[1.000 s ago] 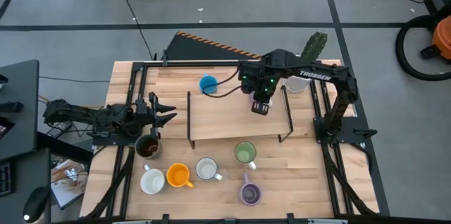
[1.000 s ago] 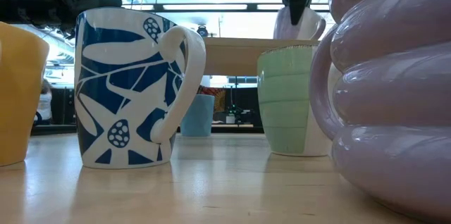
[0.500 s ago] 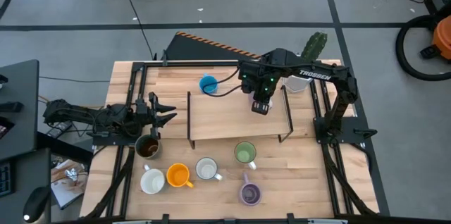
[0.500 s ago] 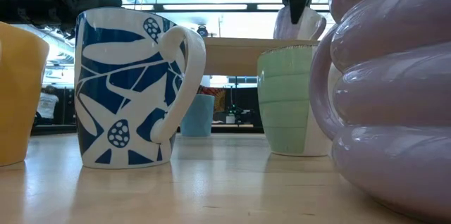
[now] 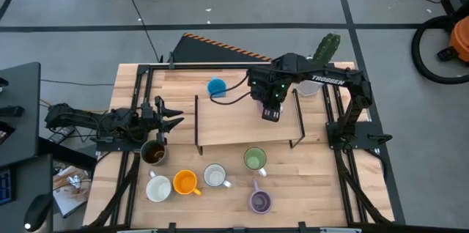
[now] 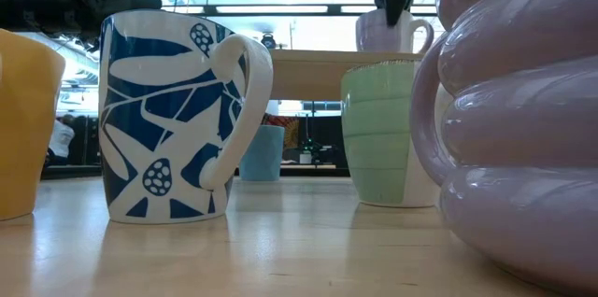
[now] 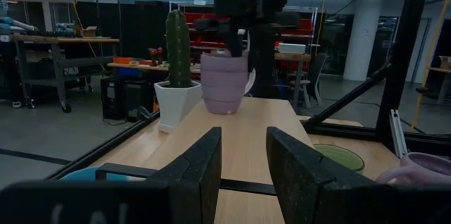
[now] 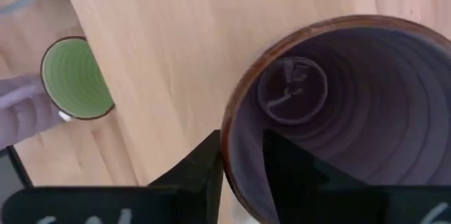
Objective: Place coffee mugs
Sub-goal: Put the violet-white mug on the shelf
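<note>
My right gripper (image 5: 270, 111) stands over the raised wooden shelf (image 5: 234, 123), opening around the rim of a ribbed purple mug (image 6: 388, 32) that sits upright on the shelf top. The arm hides this mug in the high view. On the near part of the table stand the dark brown mug (image 5: 154, 153), a white mug (image 5: 158, 187), the orange mug (image 5: 185, 182), the blue-patterned white mug (image 5: 215, 176), the green mug (image 5: 254, 160) and a second purple mug (image 5: 260, 201). The blue mug (image 5: 217, 87) stands beyond the shelf. My left gripper (image 5: 172, 119) waits open at the table's left side. My right gripper comes from above, pointing down, at the purple mug's rim (image 8: 225, 136). One finger (image 8: 289, 164) is inside the mug and the other finger (image 8: 201, 175) is outside its wall. The mug stands upright with its base on the shelf top, handle (image 6: 425, 31) free.
A cactus in a white pot (image 5: 311, 86) stands at the shelf's far right corner, close to the right arm. Black frame rails (image 5: 139, 101) run along both table sides. Bare shelf top lies to the left of the purple mug on it.
The purple mug, tilted under the right gripper a moment ago, now stands upright on the shelf. The right gripper has hardly moved.
</note>
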Controlling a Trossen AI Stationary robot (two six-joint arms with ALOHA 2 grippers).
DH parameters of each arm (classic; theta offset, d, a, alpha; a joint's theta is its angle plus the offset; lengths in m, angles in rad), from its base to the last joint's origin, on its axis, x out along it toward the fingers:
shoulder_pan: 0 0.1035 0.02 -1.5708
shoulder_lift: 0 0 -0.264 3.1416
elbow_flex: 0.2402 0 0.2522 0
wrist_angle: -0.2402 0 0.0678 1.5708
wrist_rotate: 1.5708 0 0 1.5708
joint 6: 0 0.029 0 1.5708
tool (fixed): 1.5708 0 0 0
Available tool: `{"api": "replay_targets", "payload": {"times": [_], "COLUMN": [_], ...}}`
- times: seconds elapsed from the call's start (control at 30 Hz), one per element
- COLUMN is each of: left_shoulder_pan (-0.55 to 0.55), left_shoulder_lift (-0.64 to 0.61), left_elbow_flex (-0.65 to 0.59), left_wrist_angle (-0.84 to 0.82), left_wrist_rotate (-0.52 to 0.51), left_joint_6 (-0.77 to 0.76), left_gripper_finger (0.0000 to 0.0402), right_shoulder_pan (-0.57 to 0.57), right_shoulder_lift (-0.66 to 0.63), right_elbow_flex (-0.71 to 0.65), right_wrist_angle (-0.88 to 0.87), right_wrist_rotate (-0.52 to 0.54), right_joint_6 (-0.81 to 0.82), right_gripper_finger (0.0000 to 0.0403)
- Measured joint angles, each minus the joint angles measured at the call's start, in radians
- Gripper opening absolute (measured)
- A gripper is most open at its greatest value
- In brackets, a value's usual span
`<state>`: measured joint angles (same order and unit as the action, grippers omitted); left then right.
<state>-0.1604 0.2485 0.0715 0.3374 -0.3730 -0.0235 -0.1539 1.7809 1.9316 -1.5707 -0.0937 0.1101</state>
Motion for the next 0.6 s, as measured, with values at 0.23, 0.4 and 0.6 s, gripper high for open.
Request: {"api": "replay_targets", "payload": {"times": [0.23, 0.4, 0.6], "left_shoulder_pan": [0.000, 0.000, 0.000], "left_shoulder_lift": [0.000, 0.000, 0.000], "left_elbow_flex": [0.000, 0.000, 0.000], "left_wrist_angle": [-0.017, -0.023, -0.023], "left_wrist_rotate": [0.000, 0.000, 0.000], "left_joint_6": [-0.001, -0.017, -0.018], "left_gripper_finger": [0.0118, 0.0118, 0.0118], "right_shoulder_pan": [0.062, 0.093, 0.106], "right_shoulder_lift": [0.000, -0.003, -0.005], "right_elbow_flex": [0.000, 0.000, 0.032], "right_wrist_angle": [0.001, 0.001, -0.001], "right_wrist_rotate": [0.063, 0.074, 0.092], "right_joint_6": [0.020, 0.054, 0.055], "right_gripper_finger": [0.0166, 0.0211, 0.0237]}}
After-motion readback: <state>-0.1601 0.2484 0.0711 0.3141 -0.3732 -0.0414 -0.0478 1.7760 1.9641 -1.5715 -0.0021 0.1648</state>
